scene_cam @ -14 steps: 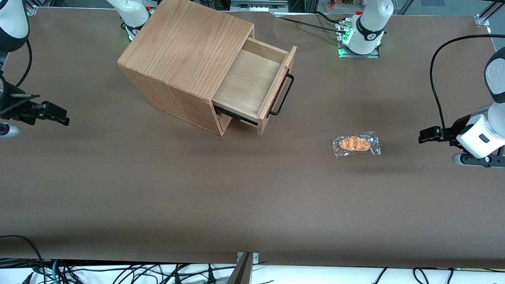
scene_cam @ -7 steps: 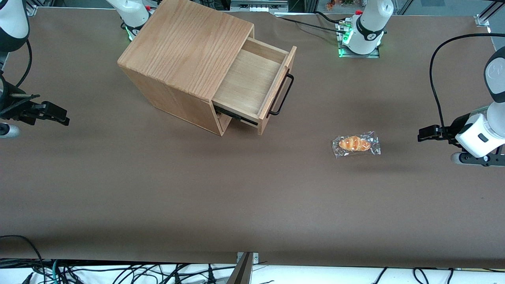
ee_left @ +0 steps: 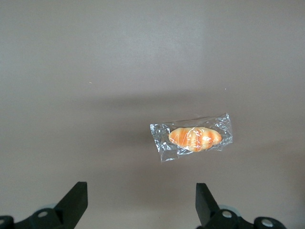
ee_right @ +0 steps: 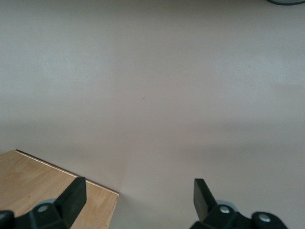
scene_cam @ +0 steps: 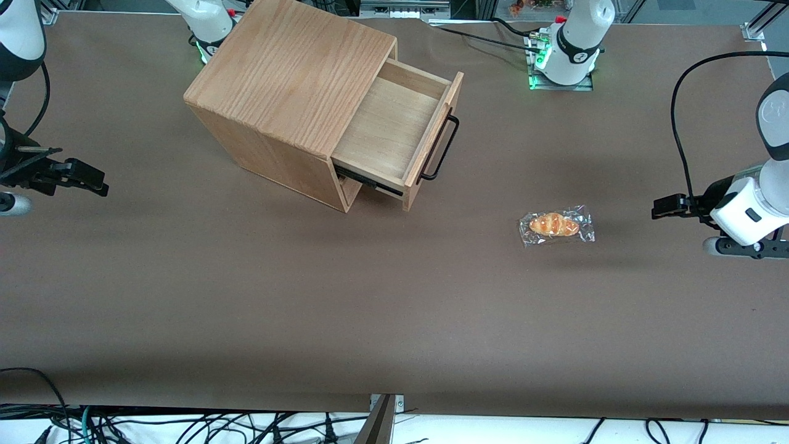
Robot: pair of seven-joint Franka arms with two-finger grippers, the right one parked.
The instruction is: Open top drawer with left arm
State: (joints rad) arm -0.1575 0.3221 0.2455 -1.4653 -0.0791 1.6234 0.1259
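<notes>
The top drawer (scene_cam: 394, 126) is pulled well out of the wooden box (scene_cam: 290, 92), and its bare oak floor is showing. Its thin black bar handle (scene_cam: 439, 150) sits on the drawer front, which faces the working arm's end of the table (scene_cam: 246, 296).

The left arm (scene_cam: 749, 206) is way off at its own end of the table, well apart from the drawer. Its gripper (scene_cam: 669, 206) hovers above the brown surface with nothing in it. In the wrist view the gripper (ee_left: 140, 205) has its jaws spread wide, with the two black fingertips (ee_left: 76, 198) far apart.

Between the drawer and the gripper there's a little bread roll in clear plastic wrap (scene_cam: 556, 226) — lying flat on the table, nearer to the front camera than the drawer. The wrist view also shows the roll (ee_left: 193, 138), untouched, with bare table all around it.
</notes>
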